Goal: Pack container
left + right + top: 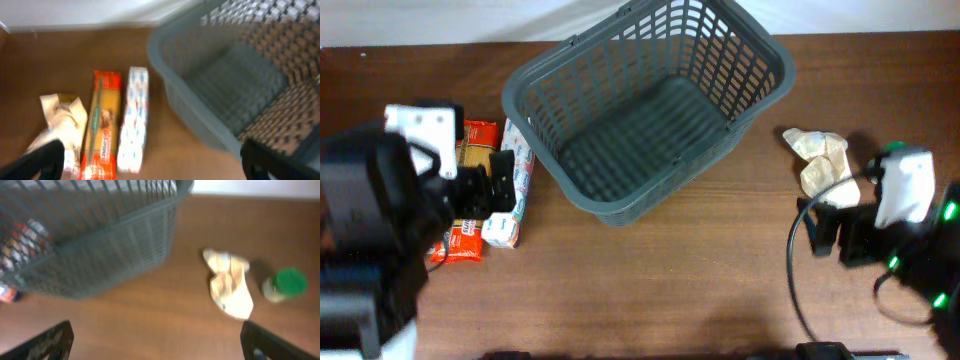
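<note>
The large dark grey plastic basket (640, 130), with slotted lattice walls and a thick rim, stands on the brown wooden tabletop (670, 280), set askew between the two arms. The left jaws are released: in the left wrist view their two dark fingers (35, 162) sit at the bottom corners, spread wide with nothing between them. Ahead of these jaws, toward the left-hand finger, three things lie side by side on the tabletop: a crumpled white bag (60, 117), a long orange-and-yellow pasta packet (102, 125) and a long white packet with blue print (135, 120), the two long packets running parallel. The basket fills the space ahead and to the right of the left jaws, just beside the white packet. From overhead these jaws hang over the two long packets; they do not touch them. The right jaws are likewise released, their dark fingers (45, 342) wide apart at the lower corners, grasping nothing. Ahead and to their left rises the basket's lattice wall. Ahead toward the right-hand finger lie a crumpled pale beige wrapper (230, 282) and, just beside it, a small jar with a green lid (286, 282), both apart from the basket.
</note>
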`<move>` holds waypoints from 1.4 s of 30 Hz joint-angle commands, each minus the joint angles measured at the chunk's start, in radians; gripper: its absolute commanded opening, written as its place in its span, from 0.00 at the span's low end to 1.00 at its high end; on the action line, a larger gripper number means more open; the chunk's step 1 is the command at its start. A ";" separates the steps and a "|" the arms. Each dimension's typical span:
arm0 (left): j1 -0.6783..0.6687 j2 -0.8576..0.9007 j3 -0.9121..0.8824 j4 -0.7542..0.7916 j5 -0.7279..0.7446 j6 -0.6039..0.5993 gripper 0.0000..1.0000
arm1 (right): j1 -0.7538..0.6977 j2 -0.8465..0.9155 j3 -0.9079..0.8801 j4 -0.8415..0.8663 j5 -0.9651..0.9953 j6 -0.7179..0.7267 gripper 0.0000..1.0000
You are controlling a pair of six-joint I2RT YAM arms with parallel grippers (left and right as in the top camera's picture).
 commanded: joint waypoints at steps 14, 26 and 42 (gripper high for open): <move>-0.222 0.208 0.370 -0.268 0.205 0.093 0.19 | -0.006 0.373 0.419 -0.059 -0.219 0.137 0.40; -0.673 0.328 0.329 -0.360 -0.032 0.121 0.02 | -0.005 0.624 0.419 -0.031 -0.218 0.179 0.04; -0.771 0.525 0.140 -0.268 -0.114 0.171 0.02 | 0.120 0.823 0.419 0.169 -0.166 0.175 0.04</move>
